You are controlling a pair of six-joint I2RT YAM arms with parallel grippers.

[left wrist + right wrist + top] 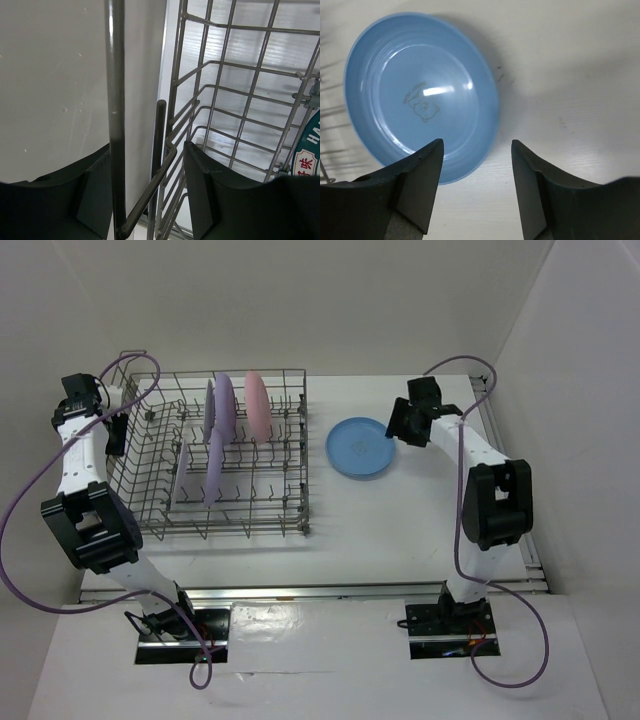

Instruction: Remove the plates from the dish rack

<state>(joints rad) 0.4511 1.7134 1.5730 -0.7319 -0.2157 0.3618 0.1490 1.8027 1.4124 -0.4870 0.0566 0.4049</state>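
Observation:
The grey wire dish rack stands on the left half of the table. Upright in it are a lavender plate, a pink plate, a second lavender plate and a white plate. A pastel blue plate lies flat on the table to the right of the rack. My left gripper is open at the rack's left side, and its jaws straddle the rack's side wires without clamping them. My right gripper is open and empty just above the right rim of the blue plate.
A teal-rimmed plate with red lettering shows at the right edge of the left wrist view. White walls close in the table at the back, left and right. Purple cables loop from both arms. The white table is bare right of the blue plate.

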